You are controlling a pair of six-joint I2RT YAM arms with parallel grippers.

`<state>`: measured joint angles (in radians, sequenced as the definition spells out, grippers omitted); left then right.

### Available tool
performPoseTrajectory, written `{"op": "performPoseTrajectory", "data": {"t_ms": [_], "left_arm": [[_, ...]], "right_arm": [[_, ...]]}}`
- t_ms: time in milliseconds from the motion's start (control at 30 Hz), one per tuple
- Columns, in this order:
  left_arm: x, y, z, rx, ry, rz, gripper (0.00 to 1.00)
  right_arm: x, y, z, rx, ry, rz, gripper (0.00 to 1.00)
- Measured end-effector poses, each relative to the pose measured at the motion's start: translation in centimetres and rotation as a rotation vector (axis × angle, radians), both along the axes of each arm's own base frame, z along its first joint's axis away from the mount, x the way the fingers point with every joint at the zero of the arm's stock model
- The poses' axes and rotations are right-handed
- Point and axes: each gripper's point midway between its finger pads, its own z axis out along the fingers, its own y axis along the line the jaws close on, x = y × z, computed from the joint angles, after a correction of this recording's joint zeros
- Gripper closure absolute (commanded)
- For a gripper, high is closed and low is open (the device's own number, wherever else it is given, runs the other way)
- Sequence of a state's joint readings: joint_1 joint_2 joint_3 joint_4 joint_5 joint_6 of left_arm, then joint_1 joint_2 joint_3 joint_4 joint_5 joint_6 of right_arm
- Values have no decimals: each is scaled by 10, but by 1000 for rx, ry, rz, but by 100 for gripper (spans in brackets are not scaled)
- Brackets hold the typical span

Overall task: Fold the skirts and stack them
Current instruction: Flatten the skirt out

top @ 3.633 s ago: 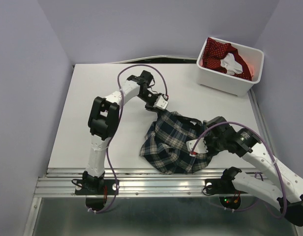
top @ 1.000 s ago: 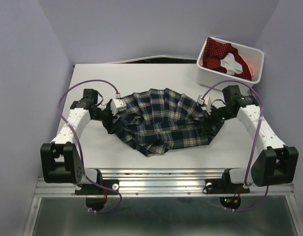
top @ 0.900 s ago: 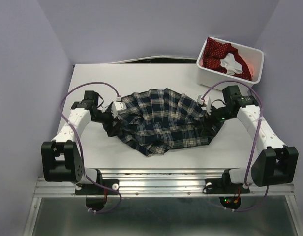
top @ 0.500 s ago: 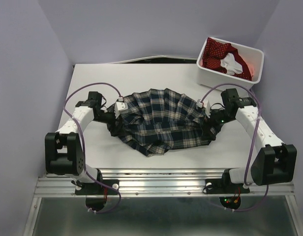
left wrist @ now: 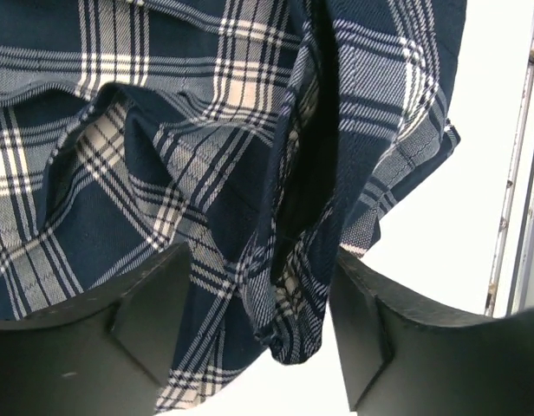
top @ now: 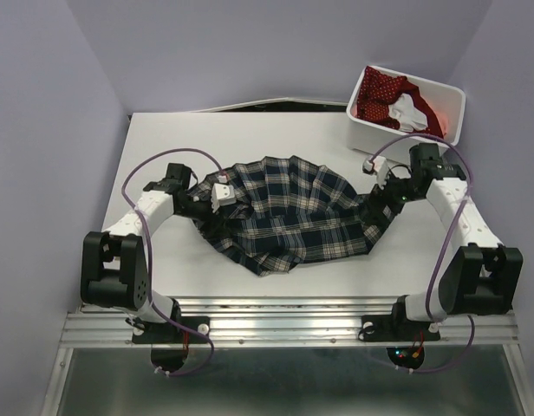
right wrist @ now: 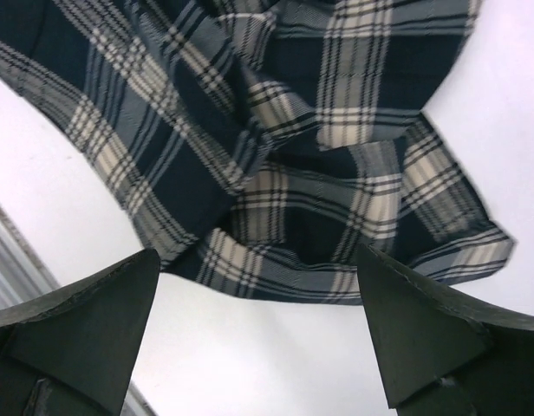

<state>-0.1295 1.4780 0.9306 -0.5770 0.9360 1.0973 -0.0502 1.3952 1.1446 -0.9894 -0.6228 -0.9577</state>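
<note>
Plaid skirt (top: 289, 217) lies spread on the bench (top: 163, 147), mid-front, rumpled, not folded. Left hand (left wrist: 258, 260) is at its left edge: released, fingers apart, with a loose fold of cloth between them (not pinched, as far as the wrist view shows). Right hand (right wrist: 257, 253) is at the right edge: also released, fingers wide, above the skirt's corner, with bare bench showing beside it. Red skirt (top: 380, 91) is bunched in the bin (top: 384, 143) at the far right corner, with something white lying on it.
</note>
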Motion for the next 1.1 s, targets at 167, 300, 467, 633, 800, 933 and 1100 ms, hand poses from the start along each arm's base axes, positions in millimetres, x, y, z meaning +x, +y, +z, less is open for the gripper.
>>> {"op": "performPoseTrajectory", "data": {"t_ms": [167, 300, 467, 633, 800, 933, 1100], "left_arm": [[-5, -9, 0, -1, -13, -45, 58], [-6, -11, 0, -4, -11, -54, 64], [-7, -11, -3, -3, 1, -52, 67], [-7, -11, -2, -4, 13, -41, 69], [-7, -11, -2, -3, 30, -24, 71], [-6, -11, -2, -5, 41, -10, 74], [-5, -12, -1, -8, 61, 13, 79]], "right_arm": [[13, -2, 0, -2, -30, 42, 0], [2, 7, -5, 48, 19, 104, 1], [-3, 20, -13, 134, 98, 129, 2], [4, 27, -25, 196, 160, 129, 8], [10, 34, -34, 249, 211, 122, 19], [15, 39, -31, 278, 205, 108, 37], [25, 48, -29, 295, 181, 99, 54]]}}
